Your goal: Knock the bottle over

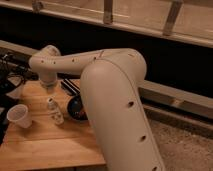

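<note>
Clear-whitish plastic: the small slim bottle with a pale cap (54,111) stands on the light wooden bench (50,147). It sits between the white paper cup (18,116) on one side and the dark round bowl-like object (77,109) on the other. It is near both and, as far as I can see, touches neither. It appears to lean slightly but is not yet down.

Camera view, the only one: my claw (48,89) hangs from the cream arm (115,100) just above the bottle's cap. Contact cannot be confirmed. Whether the claw is open or closed I cannot tell.

Handling, as judged: the bottle is light, narrow-based and smooth-walled. No hold is needed; a sideways push high on the body, near the cap, should tip it. A low push may only skid it into the cup or bowl.

Surface: the bench is flat and wood-grained, with fair friction. Beyond it are a dark wall (165,55) and a speckled floor (185,145).
</note>
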Robot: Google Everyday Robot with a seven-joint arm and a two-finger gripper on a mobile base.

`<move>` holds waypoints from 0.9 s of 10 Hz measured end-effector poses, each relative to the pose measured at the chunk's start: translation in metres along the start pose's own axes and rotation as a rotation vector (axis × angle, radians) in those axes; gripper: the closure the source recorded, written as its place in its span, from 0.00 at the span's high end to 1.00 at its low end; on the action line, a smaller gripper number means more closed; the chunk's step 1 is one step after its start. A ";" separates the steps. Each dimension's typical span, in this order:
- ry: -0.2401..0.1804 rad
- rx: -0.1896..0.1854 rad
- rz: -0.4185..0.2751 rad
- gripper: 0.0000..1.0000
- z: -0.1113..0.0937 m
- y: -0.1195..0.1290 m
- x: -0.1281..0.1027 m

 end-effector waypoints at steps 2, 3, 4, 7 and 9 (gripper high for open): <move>0.022 -0.018 0.075 0.00 -0.001 0.007 0.029; 0.047 -0.048 0.120 0.00 -0.002 0.016 0.043; 0.060 -0.076 0.170 0.00 -0.004 0.029 0.053; 0.093 -0.139 0.273 0.00 -0.013 0.061 0.079; 0.064 -0.209 0.282 0.09 -0.010 0.080 0.064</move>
